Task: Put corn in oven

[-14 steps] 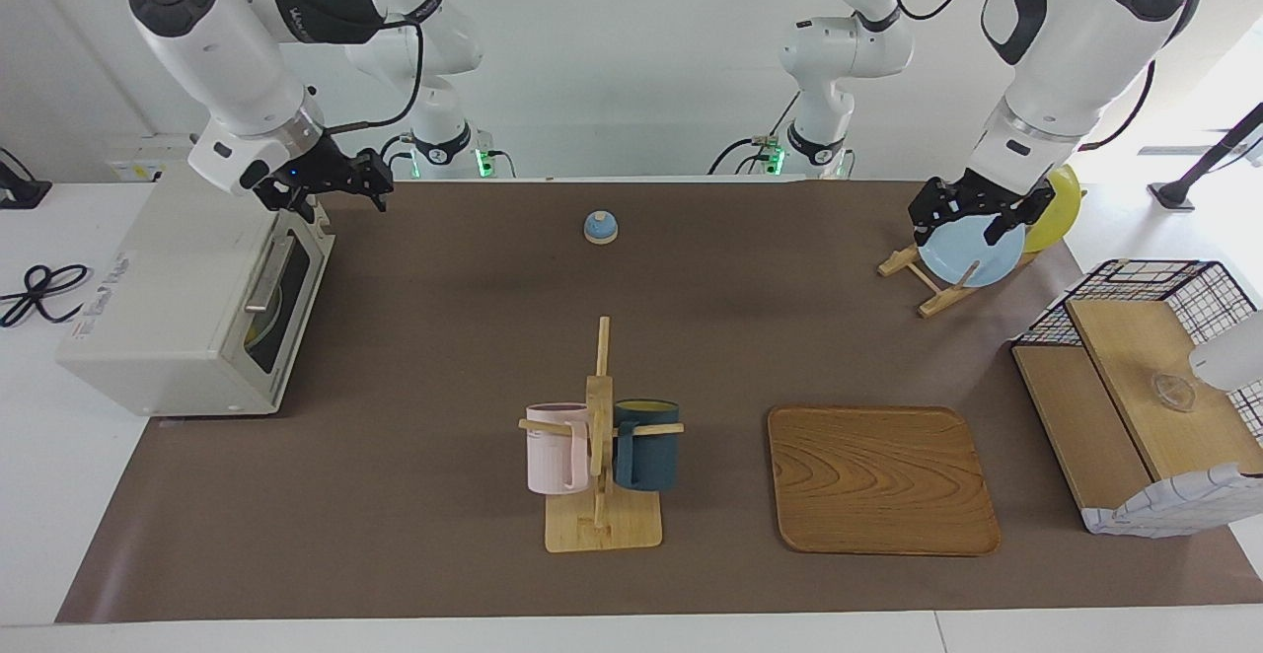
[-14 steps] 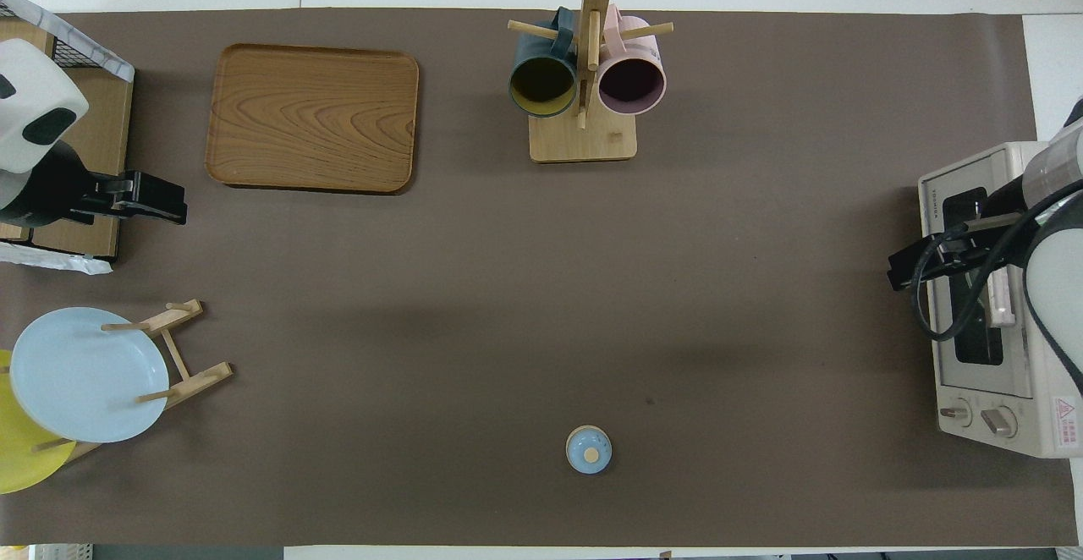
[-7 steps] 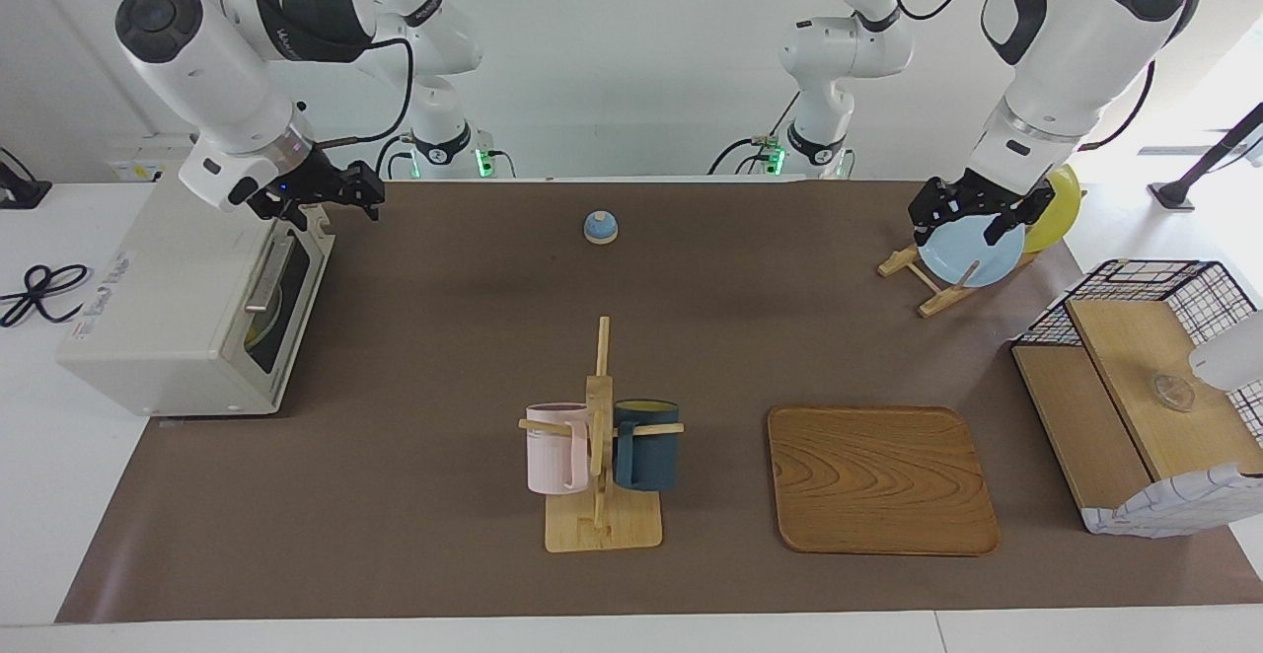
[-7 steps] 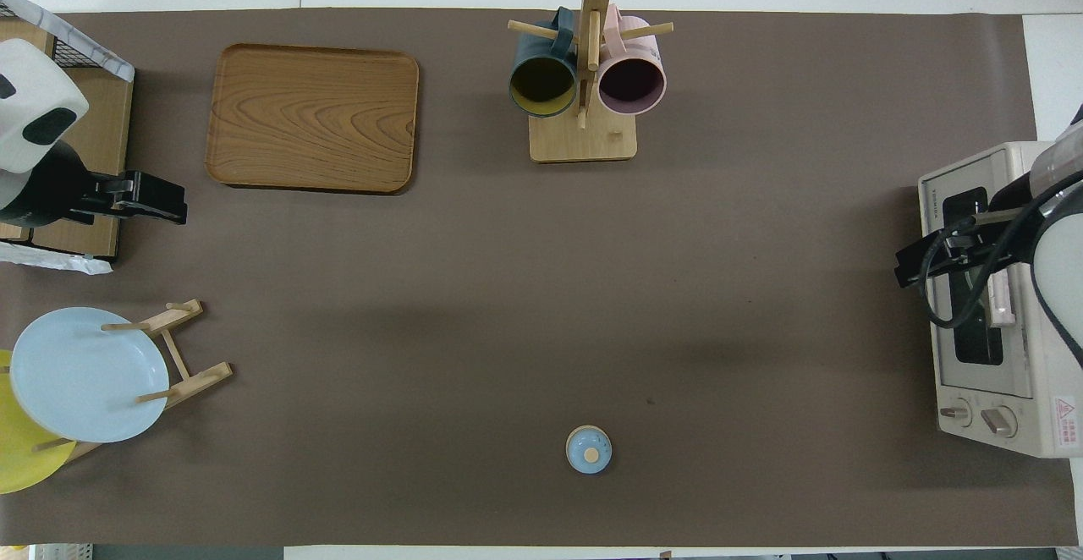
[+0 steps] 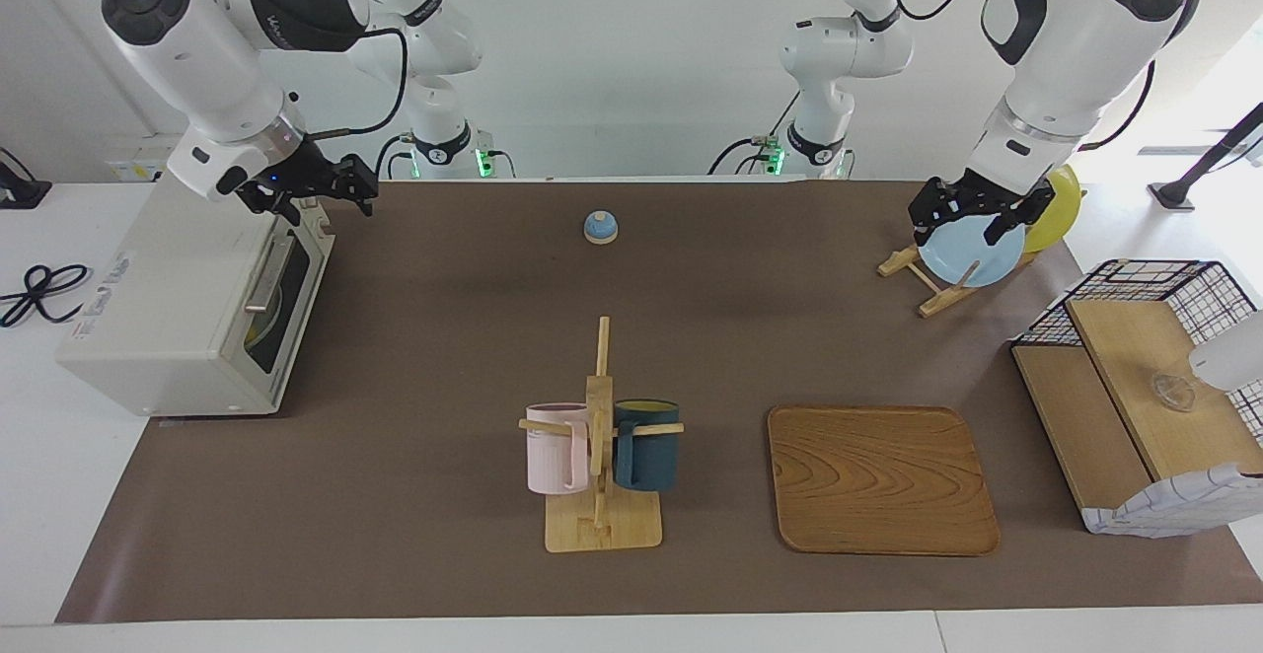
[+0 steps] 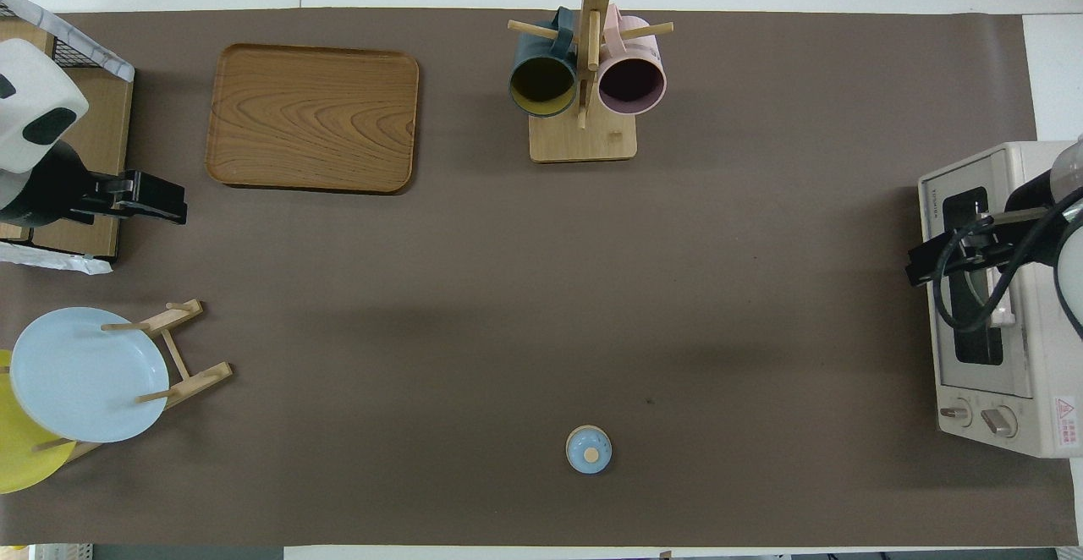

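Observation:
The cream-white oven [image 5: 163,323] stands at the right arm's end of the table, and its dark glass door [image 5: 286,298] is closed. It also shows in the overhead view [image 6: 1015,425]. The corn is not in plain view. A dim yellowish shape [image 5: 255,329] shows through the glass, and I cannot tell what it is. My right gripper [image 5: 335,191] hangs empty and open in the air over the oven's top front edge, and the overhead view [image 6: 924,262] shows it there too. My left gripper [image 5: 957,224] waits, open and empty, near the plate rack.
A blue plate [image 5: 972,249] and a yellow plate [image 5: 1056,209] stand in a wooden rack at the left arm's end. A wire basket [image 5: 1145,387] with wooden boards, a wooden tray [image 5: 878,480], a mug tree [image 5: 600,436] with two mugs and a small blue bell [image 5: 600,227] are on the brown mat.
My right gripper has moved a little over the oven's top front edge, staying at the same height. The left arm has not moved.

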{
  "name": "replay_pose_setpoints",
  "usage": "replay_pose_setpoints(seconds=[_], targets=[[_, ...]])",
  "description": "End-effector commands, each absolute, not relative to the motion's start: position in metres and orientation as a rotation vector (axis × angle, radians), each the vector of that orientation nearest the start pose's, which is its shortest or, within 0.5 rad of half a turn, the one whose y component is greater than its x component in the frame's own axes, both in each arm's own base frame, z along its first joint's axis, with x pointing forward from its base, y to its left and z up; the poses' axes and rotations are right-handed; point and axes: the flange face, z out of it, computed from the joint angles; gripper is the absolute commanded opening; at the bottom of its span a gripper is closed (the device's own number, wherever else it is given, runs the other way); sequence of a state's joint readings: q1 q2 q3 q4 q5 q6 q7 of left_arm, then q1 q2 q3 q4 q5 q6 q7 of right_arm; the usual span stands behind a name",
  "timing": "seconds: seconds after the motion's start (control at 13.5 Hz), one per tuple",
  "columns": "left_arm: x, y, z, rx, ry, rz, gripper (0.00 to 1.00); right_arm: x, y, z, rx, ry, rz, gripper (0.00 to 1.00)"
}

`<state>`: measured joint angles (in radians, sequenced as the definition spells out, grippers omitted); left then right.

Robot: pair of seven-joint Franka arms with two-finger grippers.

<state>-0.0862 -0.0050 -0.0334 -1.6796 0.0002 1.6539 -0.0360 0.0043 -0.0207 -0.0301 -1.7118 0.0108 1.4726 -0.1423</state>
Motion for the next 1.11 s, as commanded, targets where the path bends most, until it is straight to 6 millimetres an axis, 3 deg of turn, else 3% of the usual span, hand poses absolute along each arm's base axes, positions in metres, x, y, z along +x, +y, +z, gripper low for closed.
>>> replay_pose_setpoints(seconds=[0.0, 0.22, 1.04], targets=[[0.548, -0.063, 0.587, -3.15, 0.126, 0.018, 1.0, 0.527, -0.023, 0.566, -3.08, -0.125, 0.33, 1.0], [0.548, -0.063, 0.587, -3.15, 0.126, 0.018, 1.0, 0.524, -0.034, 0.567, -3.076, -0.092, 0.328, 1.0], [0.548, -0.063, 0.587, -3.15, 0.126, 0.018, 1.0, 0.525, -0.033, 0.569, -3.074, -0.092, 0.321, 1.0]])
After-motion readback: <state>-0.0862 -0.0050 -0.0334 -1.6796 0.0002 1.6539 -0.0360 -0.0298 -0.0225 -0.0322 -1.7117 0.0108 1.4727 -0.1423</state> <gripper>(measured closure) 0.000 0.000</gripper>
